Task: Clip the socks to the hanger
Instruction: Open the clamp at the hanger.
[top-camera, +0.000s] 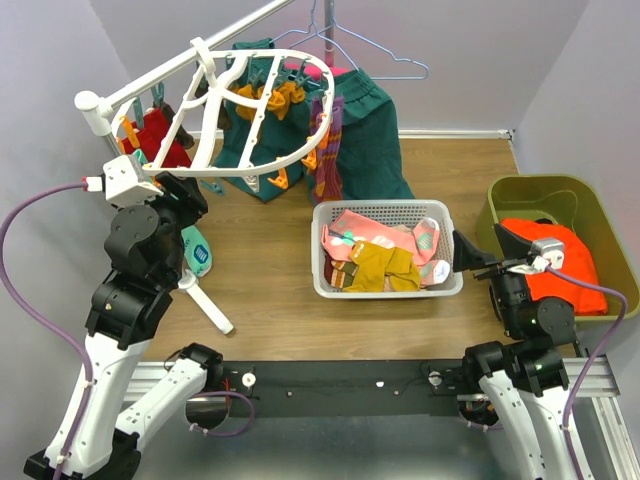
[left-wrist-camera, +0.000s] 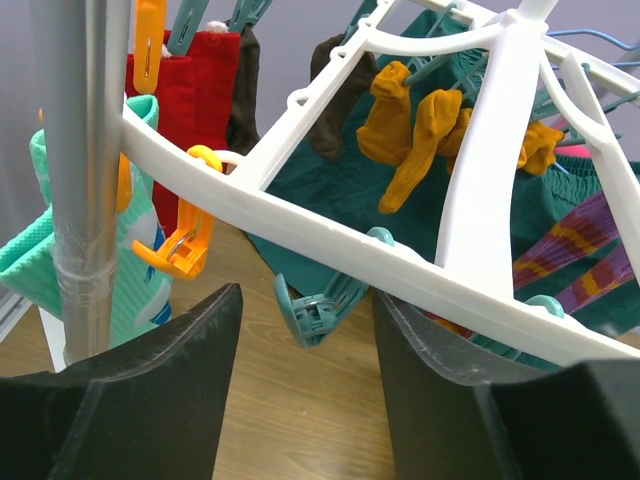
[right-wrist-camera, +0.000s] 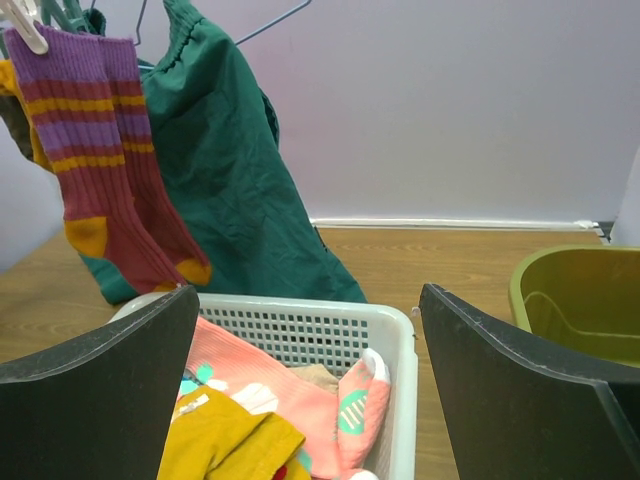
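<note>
From above, the hanger (top-camera: 240, 172) hung tilted at far left with socks (top-camera: 275, 98) clipped on, and more lay in the basket (top-camera: 385, 206) at centre. In the left wrist view, the left gripper (left-wrist-camera: 307, 295) was partly open and closing, a teal clip (left-wrist-camera: 318, 312) showing between its jaws under the hanger's rim. In the right wrist view, the right gripper (right-wrist-camera: 307, 290) was spread wide and empty over the basket's near edge.

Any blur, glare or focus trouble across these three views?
Top external: even light, sharp throughout, only soft shadows beside the mesh basket. Left wrist: the close grey pole is slightly soft; the hanger reads clearly. Right wrist: striped sock crisp, no glare.
</note>
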